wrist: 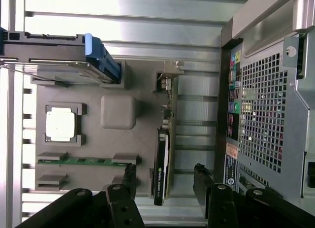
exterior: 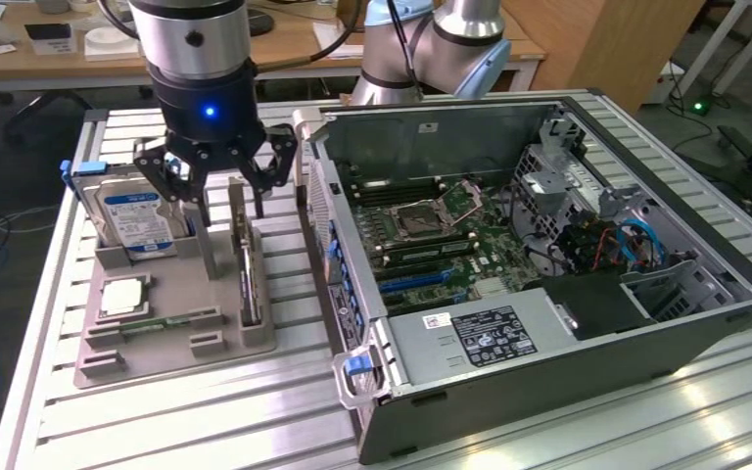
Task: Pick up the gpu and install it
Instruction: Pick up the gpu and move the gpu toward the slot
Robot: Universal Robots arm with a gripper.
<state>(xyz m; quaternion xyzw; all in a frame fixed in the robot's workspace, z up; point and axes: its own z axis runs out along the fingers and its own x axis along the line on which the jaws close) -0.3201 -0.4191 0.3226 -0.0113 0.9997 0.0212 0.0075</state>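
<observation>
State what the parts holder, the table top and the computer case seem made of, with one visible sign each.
Parts holder: probably plastic, matte grey, shaped slots.
Table top: likely aluminium, bright brushed ribbed slats.
Computer case: sheet metal, probably steel, dull grey with punched grille.

The black claw [wrist: 164, 169] gapes astride the thin dark gpu card [wrist: 161, 149], standing edge-on in a grey tray [wrist: 118, 85].

Grey tray [exterior: 154, 360] [wrist: 142, 80] seen twice.
Viewed obliquely from above in the exterior view; looked down on closely from the wrist.
</observation>
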